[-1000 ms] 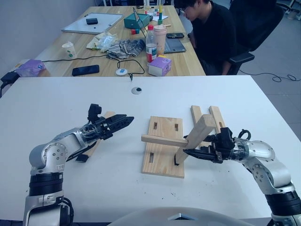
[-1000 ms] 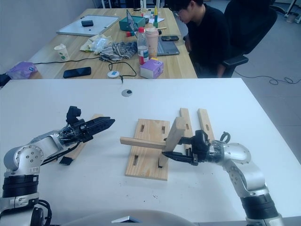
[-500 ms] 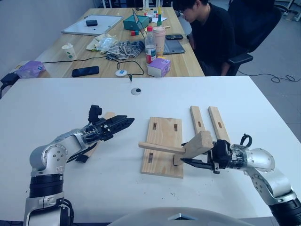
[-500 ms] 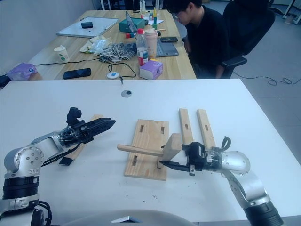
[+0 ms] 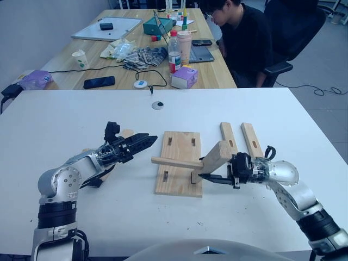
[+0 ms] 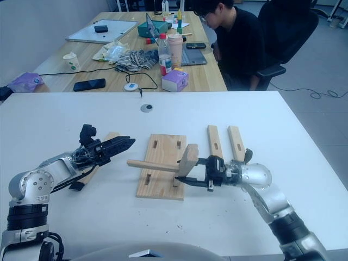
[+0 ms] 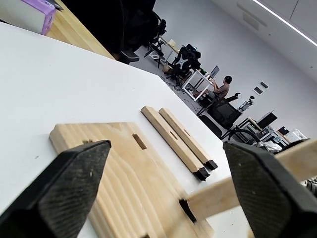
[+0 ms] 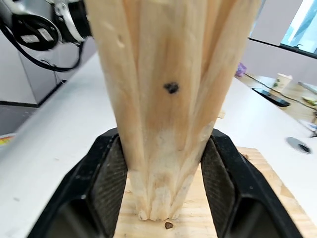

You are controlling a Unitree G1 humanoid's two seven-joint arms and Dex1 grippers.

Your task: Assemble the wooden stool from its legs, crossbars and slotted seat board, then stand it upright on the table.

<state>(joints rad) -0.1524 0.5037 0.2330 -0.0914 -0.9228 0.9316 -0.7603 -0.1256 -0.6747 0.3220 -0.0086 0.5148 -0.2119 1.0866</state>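
As R jaws clamp leg (image 5: 216, 155), over board (image 5: 177, 144)

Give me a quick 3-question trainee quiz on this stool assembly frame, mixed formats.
1. True or false: the left gripper is shut on a leg.
2. Fill in: ___ loose legs lie flat, side by side, to the right of the seat board.
3. The right gripper clamps: A) the seat board, B) a leg joined to a crossbar, C) nothing.
Key: 1 false, it is open and empty; 2 two; 3 B.
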